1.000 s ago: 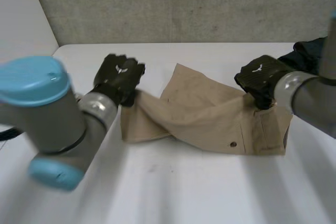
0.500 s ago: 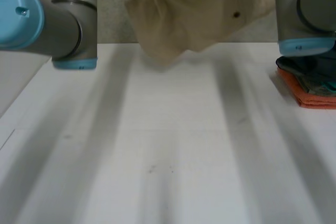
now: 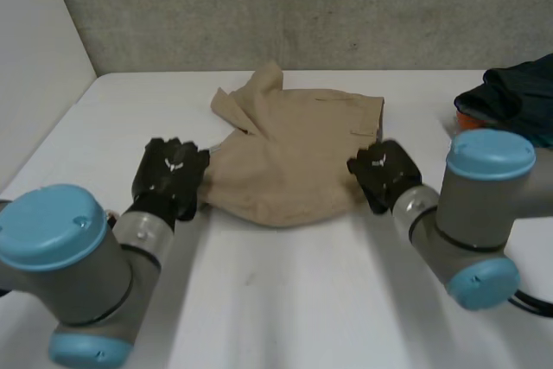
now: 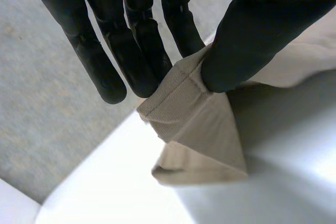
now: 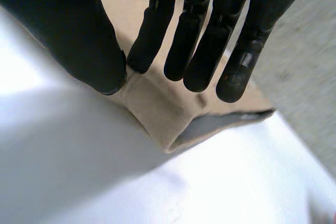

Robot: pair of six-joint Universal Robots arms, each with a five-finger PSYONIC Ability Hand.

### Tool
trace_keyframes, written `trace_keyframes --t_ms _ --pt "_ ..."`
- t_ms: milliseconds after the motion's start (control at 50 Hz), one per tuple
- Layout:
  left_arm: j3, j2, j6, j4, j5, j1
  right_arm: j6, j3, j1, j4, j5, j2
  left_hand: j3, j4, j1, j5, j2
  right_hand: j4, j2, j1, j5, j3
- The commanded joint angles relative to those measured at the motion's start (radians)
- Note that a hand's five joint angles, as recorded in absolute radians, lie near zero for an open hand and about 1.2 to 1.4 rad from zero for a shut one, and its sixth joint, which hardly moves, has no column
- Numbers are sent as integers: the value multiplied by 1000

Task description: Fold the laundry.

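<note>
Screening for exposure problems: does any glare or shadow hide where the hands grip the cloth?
Head view: even light, tan cloth distinct on the white table. Left wrist view: the cloth shades the table beneath it, yet the left hand plainly pinches a corner. Right wrist view: the table glares white, and the right hand plainly pinches a corner too.

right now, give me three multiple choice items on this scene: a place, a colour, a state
1. Where on the cloth is the left hand? A its left end; B its middle; C its far edge.
2. The cloth's colour? A blue; B beige; C red.
3. The right hand is: A open; B shut, empty; C shut on the cloth.
Key: 1 A, the head view shows it there. 2 B, plain in every view. 3 C, its thumb and fingers pinch a fold.
</note>
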Motion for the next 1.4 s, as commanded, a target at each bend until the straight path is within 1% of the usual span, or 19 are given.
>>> trace_keyframes --t_ms 20,120,200,340,400,440,500,540,580,700,780,900,1000,1080,1140,1220,1300,1320,1400 --pt "-49 175 -4 -259 -25 -12 -11 88 -3 146 -5 -101 197 192 246 250 193 203 217 349 233 214" --pt "-55 269 -3 -452 -22 -26 -45 111 -8 367 -26 -226 197 192 246 250 193 203 217 349 233 214" --pt "-57 324 10 -628 -22 -102 -150 144 -17 506 -48 -318 197 192 246 250 193 203 217 349 233 214" --pt "-61 367 5 -802 -23 -199 -333 241 -72 674 -59 -476 197 192 246 250 193 203 217 349 233 214" --pt "-55 373 -3 -779 -20 -214 -311 250 -74 630 -75 -495 197 192 246 250 193 203 217 349 233 214" --pt "-45 372 -4 -726 -22 -207 -225 266 -74 526 -101 -504 197 192 246 250 193 140 154 286 170 151" --pt "-23 369 -4 -652 -22 -185 -55 315 -74 373 -121 -507 197 192 246 250 193 -577 -563 -432 -548 -567" --pt "9 356 -1 -578 -23 -159 28 344 -77 305 -126 -506 197 192 246 250 193 -673 -659 -528 -644 -663" --pt "47 341 -1 -513 -23 -135 129 378 -74 240 -126 -504 197 192 246 250 193 -890 -876 -745 -861 -880" --pt "159 237 0 -382 -31 -107 303 408 -59 177 -123 -478 197 192 246 250 193 -996 -982 -851 -967 -986" --pt "241 149 0 -353 -32 -84 331 405 -46 113 -109 -384 197 192 246 250 193 -1011 -997 -866 -982 -1001" --pt "327 51 -1 -351 -35 -29 329 361 21 16 -59 -291 197 192 246 250 193 -976 -962 -831 -947 -966" --pt "339 31 -4 -350 -52 -9 319 289 43 -44 39 -175 197 192 246 250 193 -883 -868 -737 -853 -872" --pt "336 30 -6 -350 -54 -3 299 225 43 -79 72 -92 197 192 246 250 193 -539 -525 -394 -510 -529" --pt "328 30 -7 -351 -55 2 262 182 43 -107 83 -40 197 192 246 250 193 193 207 338 222 203" --pt "302 36 -16 -359 -54 -4 211 188 27 -140 76 -43 197 192 246 250 193 203 217 349 233 214" --pt "238 72 -16 -388 -51 -13 151 218 27 -127 66 -139 197 192 246 250 193 203 217 349 233 214" --pt "221 94 -16 -399 -51 -15 106 238 26 -102 58 -203 197 192 246 250 193 203 217 349 233 214" --pt "124 195 -13 -469 -40 -23 -44 269 7 35 18 -302 197 192 246 250 193 203 217 349 233 214"
